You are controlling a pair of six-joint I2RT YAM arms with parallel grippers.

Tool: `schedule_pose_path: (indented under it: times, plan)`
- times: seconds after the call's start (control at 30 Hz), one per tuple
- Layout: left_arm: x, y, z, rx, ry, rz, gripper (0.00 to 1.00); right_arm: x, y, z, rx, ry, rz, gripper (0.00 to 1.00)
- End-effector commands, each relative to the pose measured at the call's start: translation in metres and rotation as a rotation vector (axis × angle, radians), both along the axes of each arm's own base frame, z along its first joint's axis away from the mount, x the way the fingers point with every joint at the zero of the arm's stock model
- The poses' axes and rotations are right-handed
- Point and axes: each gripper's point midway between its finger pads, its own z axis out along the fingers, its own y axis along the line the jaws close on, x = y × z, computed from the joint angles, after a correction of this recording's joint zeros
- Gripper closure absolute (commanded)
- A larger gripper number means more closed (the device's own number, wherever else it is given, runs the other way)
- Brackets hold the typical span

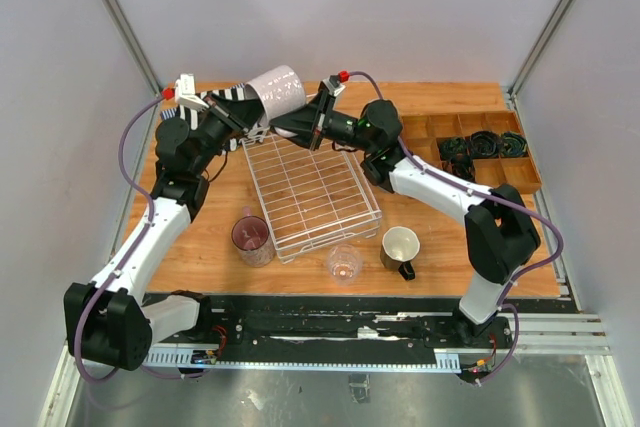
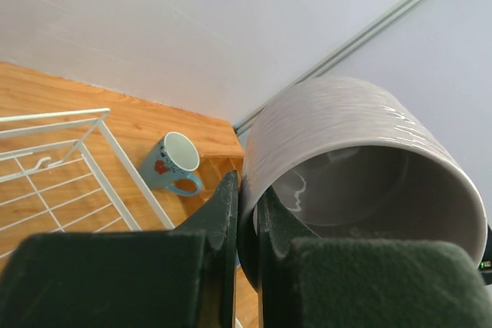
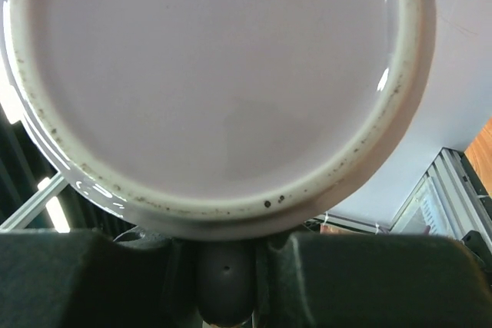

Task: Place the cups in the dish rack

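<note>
Blue-grey mug [image 2: 173,160]: red print, unreadable. Grey-lilac cup [image 1: 277,89] is held in the air at 12 o'clock of the dish rack [image 1: 315,192]. Left gripper [image 2: 246,190] is clamped on its rim and right gripper [image 3: 224,266] pinches its handle, both arms reaching inward. Off the rack: pink mug [image 1: 252,237] at 7 o'clock, clear glass [image 1: 343,264] at 6, dark mug [image 1: 400,249] at 5, wooden tray [image 1: 420,127] at 2.

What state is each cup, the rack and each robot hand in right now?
Lilac cup: midair, tipped sideways.
Left gripper: shut on its rim.
Right gripper: around its handle, grip unclear.
Pink mug: upright on table.
Glass: upright on table.
Dark mug: upright on table.
Rack: empty.
</note>
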Motion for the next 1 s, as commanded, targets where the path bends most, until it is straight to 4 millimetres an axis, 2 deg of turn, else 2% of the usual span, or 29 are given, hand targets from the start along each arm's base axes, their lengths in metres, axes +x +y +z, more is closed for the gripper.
schedule_pose_path:
  times: [0.0, 0.07, 0.1, 0.17, 0.2, 0.33, 0.43, 0.57, 0.63, 0.77, 0.97]
  plan:
    - [-0.006, 0.007, 0.026, 0.064, -0.107, 0.050, 0.84, 0.010, -0.008, 0.015, -0.020, -0.103, -0.061, 0.99]
    - [-0.003, 0.012, 0.021, 0.095, -0.081, 0.082, 0.47, 0.016, -0.011, 0.009, -0.076, -0.122, -0.075, 0.99]
    - [-0.001, 0.015, 0.019, 0.105, -0.069, 0.099, 0.38, 0.019, -0.014, 0.011, -0.088, -0.151, -0.082, 0.99]
    - [0.001, 0.022, 0.013, 0.120, -0.036, 0.139, 0.10, 0.029, -0.018, 0.004, -0.142, -0.166, -0.093, 0.99]
    - [0.002, 0.026, 0.008, 0.129, -0.014, 0.156, 0.02, 0.033, -0.020, 0.000, -0.172, -0.176, -0.096, 0.99]
    - [0.007, 0.045, -0.014, 0.168, 0.077, 0.201, 0.00, 0.053, -0.027, -0.020, -0.310, -0.233, -0.117, 0.99]
    - [0.011, 0.071, -0.034, 0.179, 0.186, 0.287, 0.00, 0.068, -0.030, -0.039, -0.431, -0.271, -0.126, 0.99]
    - [0.013, 0.093, -0.055, 0.190, 0.300, 0.346, 0.00, 0.087, -0.034, -0.075, -0.634, -0.327, -0.130, 0.99]
    - [0.014, 0.102, -0.067, 0.222, 0.379, 0.387, 0.00, 0.098, -0.039, -0.086, -0.735, -0.370, -0.153, 0.99]
    - [0.012, 0.106, -0.086, 0.280, 0.479, 0.394, 0.00, 0.116, -0.047, -0.113, -0.909, -0.425, -0.192, 0.99]
    - [0.002, 0.105, -0.095, 0.265, 0.488, 0.390, 0.00, 0.136, -0.050, -0.159, -1.144, -0.395, -0.281, 0.99]
